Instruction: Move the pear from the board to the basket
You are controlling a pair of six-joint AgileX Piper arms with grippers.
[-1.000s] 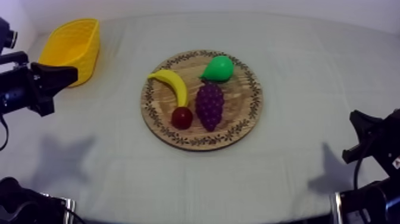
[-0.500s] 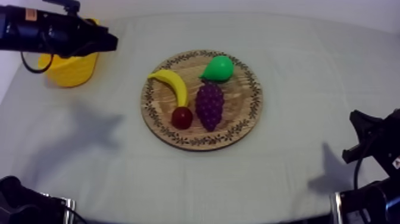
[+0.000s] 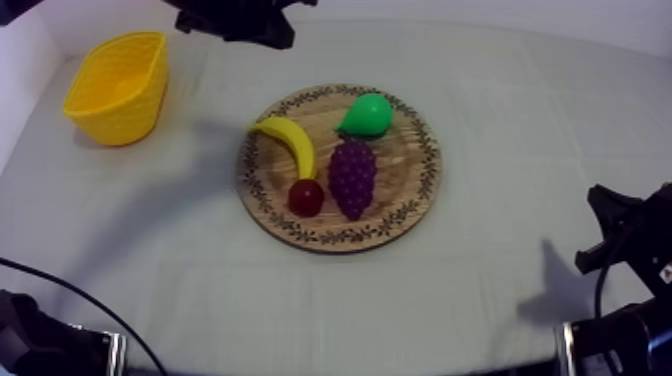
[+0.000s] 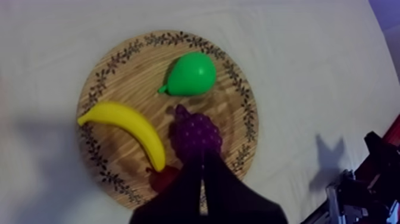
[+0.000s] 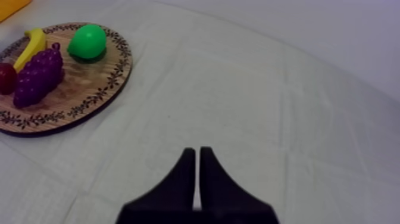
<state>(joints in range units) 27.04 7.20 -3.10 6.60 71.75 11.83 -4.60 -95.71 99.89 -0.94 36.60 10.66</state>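
The green pear [image 3: 366, 114] lies on the back right part of the round wooden board [image 3: 412, 205], beside the bunch of grapes [image 3: 352, 176]. The yellow basket [image 3: 118, 85] stands empty at the far left of the table. My left arm [image 3: 235, 20] reaches over the table's far edge, between basket and board. In the left wrist view my left gripper [image 4: 201, 158] is shut on nothing, hanging high above the grapes [image 4: 195, 134], with the pear [image 4: 191, 74] beyond it. My right gripper [image 5: 197, 156] is shut on nothing over bare cloth, far from the pear [image 5: 87, 40].
A banana [image 3: 289, 143] and a small red fruit [image 3: 306, 197] lie on the board's left half. My right arm [image 3: 625, 240] rests low at the table's right edge. Open cloth surrounds the board on every side.
My left arm has swung from the table's left edge, past the basket, up and to the right along the back. The fruit and my right arm have not moved.
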